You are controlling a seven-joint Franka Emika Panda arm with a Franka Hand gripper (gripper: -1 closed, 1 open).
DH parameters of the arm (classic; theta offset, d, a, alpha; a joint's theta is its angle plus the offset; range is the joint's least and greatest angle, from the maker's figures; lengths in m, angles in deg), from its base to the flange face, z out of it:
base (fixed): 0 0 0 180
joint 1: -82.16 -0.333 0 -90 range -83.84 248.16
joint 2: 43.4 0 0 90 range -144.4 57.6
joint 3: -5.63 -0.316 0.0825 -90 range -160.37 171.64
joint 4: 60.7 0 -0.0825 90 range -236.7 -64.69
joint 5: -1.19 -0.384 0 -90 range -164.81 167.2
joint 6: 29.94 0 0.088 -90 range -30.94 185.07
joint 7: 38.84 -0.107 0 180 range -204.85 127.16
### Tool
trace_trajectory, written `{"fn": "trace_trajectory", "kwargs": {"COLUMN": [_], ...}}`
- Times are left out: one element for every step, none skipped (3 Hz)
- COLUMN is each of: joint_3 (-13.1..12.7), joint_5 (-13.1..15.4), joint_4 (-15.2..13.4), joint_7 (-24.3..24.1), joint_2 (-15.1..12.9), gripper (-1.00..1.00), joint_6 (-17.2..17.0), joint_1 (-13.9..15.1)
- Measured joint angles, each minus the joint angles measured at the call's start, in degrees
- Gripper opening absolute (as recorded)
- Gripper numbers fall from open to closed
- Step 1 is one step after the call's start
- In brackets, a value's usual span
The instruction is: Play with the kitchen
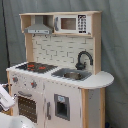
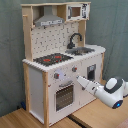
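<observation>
Standing behind the pincer (image 2: 79, 80), the kitchen (image 2: 55, 65), oven front near, grip state unclear

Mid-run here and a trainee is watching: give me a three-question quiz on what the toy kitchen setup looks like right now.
1. True or false: the kitchen has its microwave mounted on the top shelf, beside the grey hood.
2. In the second exterior view, which part of the kitchen front is the arm reaching toward? A) the faucet B) the oven door C) the microwave
3. Fill in: the black faucet stands behind the ____.

Key: 1 true. 2 B, the arm's tip is next to the windowed oven door. 3 sink.
</observation>
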Motion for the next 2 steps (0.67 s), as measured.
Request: {"fn": "trace_trajectory", "kwargs": {"joint_3": [1.4,2.8], "joint_5": [0.3,0.3], "joint_4": [-1.5,-3.4], "joint_7": [5.7,10.7], "joint_2": [0.0,0.0], "gripper": [1.00,1.00], "joint_6": [1.9,3.8], "joint_1": [-2.2,-4.6]}}
